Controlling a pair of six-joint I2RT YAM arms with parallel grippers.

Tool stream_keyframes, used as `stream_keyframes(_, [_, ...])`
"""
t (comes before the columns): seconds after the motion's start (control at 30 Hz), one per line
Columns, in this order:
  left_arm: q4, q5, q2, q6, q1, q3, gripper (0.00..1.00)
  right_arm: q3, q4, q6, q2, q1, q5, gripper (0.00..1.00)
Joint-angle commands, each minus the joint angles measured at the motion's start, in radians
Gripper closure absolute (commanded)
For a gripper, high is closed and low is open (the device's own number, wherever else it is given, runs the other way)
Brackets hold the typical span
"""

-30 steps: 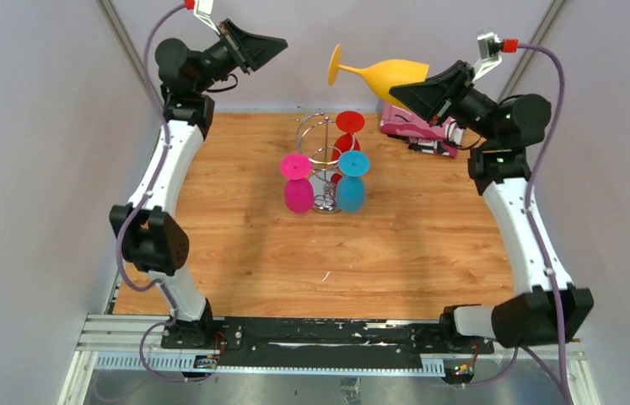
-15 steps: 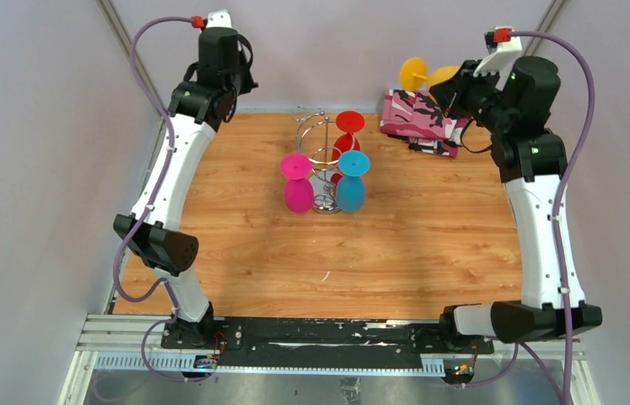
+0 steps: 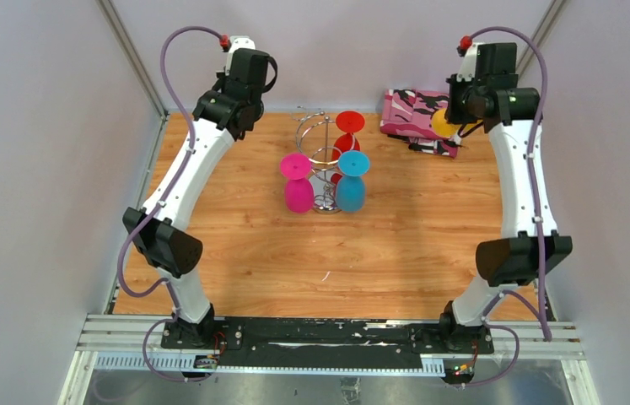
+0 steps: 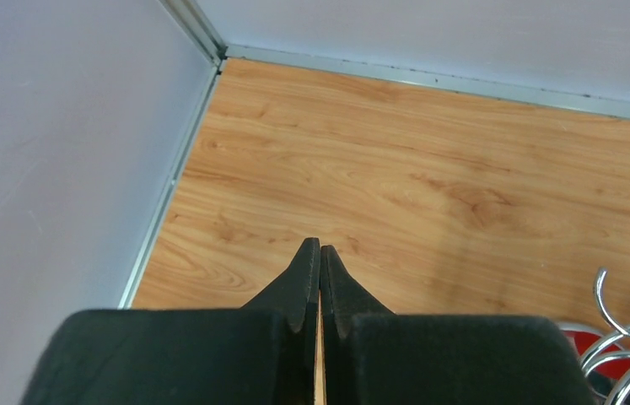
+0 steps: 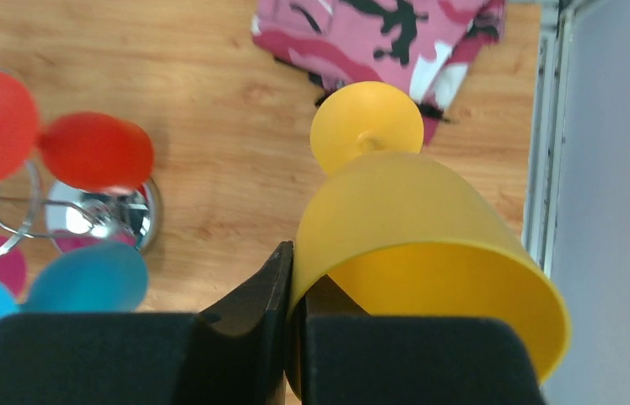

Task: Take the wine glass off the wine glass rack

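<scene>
Near the 10 o'clock corner of the table we see our left gripper hanging above the wood, its two fingers pressed flat together tip to tip. Toward 12 o'clock from the table's middle stands the wine glass rack, a chrome wire stand on a mirror-like base. It carries three glasses, each hung foot up and bowl down: a pink glass at 8 o'clock from the post, a blue glass at 4 o'clock and a red glass at 1 o'clock. At the table's 2 o'clock corner our right gripper is clamped on the rim wall of the yellow wine glass. That glass is off the rack and well apart from it, its foot over the edge of a pink camouflage cloth.
</scene>
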Motion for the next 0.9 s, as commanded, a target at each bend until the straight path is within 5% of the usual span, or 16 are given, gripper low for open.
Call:
stream_keyframes(0.0, [0.065,0.077,-0.044,-0.01,-0.002,-0.085,1.0,0.047,-0.169,-0.086,0.104,-0.033,0.086,1.0])
stream_keyframes(0.37, [0.153,0.192,-0.177,-0.024,-0.026,-0.359,1.0,0.047,-0.191,-0.136,0.295,-0.085,-0.054,1.0])
stream_keyframes(0.87, [0.177,0.233,-0.223,-0.014,-0.027,-0.429,1.0,0.05,-0.241,-0.212,0.435,-0.1,-0.023,1.0])
